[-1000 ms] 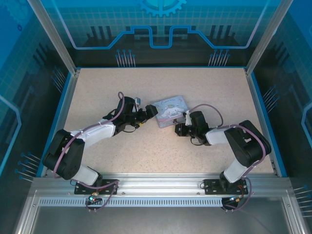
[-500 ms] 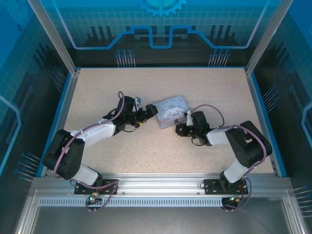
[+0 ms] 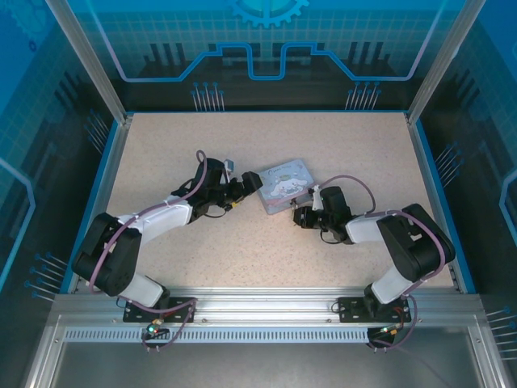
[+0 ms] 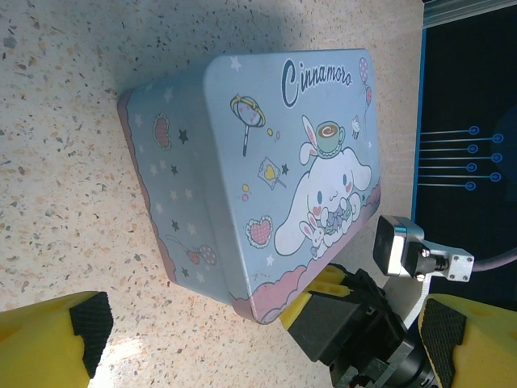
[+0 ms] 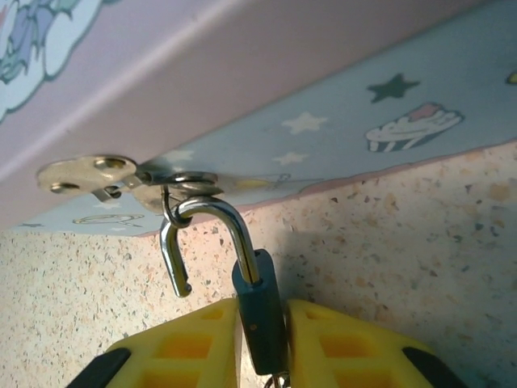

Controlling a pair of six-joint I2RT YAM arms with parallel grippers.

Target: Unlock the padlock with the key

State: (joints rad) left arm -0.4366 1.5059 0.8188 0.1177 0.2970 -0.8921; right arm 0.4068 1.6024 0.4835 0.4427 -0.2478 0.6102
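The padlock (image 5: 260,323) has a small blue body pinched edge-on between my right gripper's (image 5: 262,311) yellow fingers (image 5: 355,343). Its shackle (image 5: 216,217) stands open: one leg hangs free, and the bend is hooked through the metal hasp (image 5: 89,174) of the pale blue cartoon tin (image 5: 363,105). The key is hidden. From above, the right gripper (image 3: 303,212) sits at the tin's (image 3: 283,184) near right corner. My left gripper (image 3: 249,184) is at the tin's left end, open, with its pads (image 4: 89,323) apart from the tin (image 4: 266,162).
The tin lies flat on the speckled table (image 3: 242,259), near its middle. The right gripper's black and yellow body (image 4: 347,319) presses close to the tin's near corner. A blue raised edge (image 3: 440,202) and aluminium posts bound the table.
My right gripper has shifted a little to the right, and the tin has turned slightly with it. The left arm has stayed where it was, open.
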